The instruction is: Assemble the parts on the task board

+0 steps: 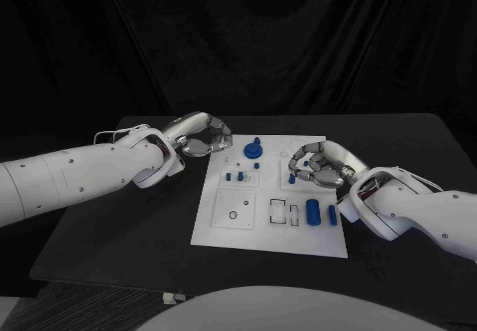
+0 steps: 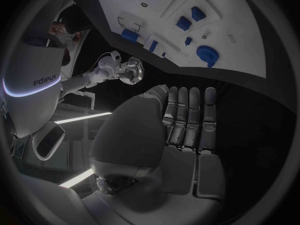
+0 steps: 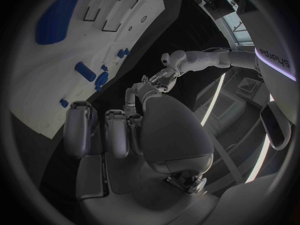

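Observation:
The white task board [image 1: 267, 238] [image 2: 250, 30] [image 3: 37, 80] lies mid-table. On it stand a round blue knob [image 1: 252, 147] [image 2: 205, 53], small blue pegs [image 1: 236, 177] [image 3: 85, 71] and two blue cylinders [image 1: 313, 210] near the right edge. My left hand [image 1: 204, 139] [image 2: 187, 116] hovers off the board's far left corner, fingers curled in together, holding nothing. Over the board's right side hangs my right hand [image 1: 318, 166] [image 3: 106, 131], fingers curled with nothing in them, close beside a small blue piece [image 1: 292, 179].
The board has square and slotted recesses [image 1: 236, 209] on its near half. Black table [image 1: 129, 234] stretches bare left and right of the board, with a black curtain behind.

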